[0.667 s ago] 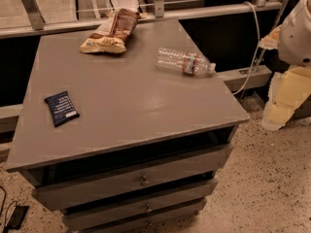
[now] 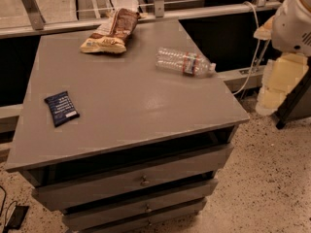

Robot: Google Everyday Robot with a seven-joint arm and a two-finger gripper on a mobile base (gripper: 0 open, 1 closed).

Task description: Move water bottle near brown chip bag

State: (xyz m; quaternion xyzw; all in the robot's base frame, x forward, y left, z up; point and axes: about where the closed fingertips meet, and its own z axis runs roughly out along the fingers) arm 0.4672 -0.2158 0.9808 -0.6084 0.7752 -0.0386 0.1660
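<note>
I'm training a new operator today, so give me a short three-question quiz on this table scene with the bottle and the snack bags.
1. True or false: the water bottle stands upright.
2. Which lies nearest the table's left edge in view: A brown chip bag, B blue packet, C water bottle?
3. Where is the pincer?
Key: 1 false, it lies on its side. 2 B. 3 beyond the table's right edge, apart from the water bottle.

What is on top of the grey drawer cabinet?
The water bottle lying on its side, the brown chip bag and a dark blue packet. The end effector is off the cabinet, to its right. What the drawers hold is hidden.
</note>
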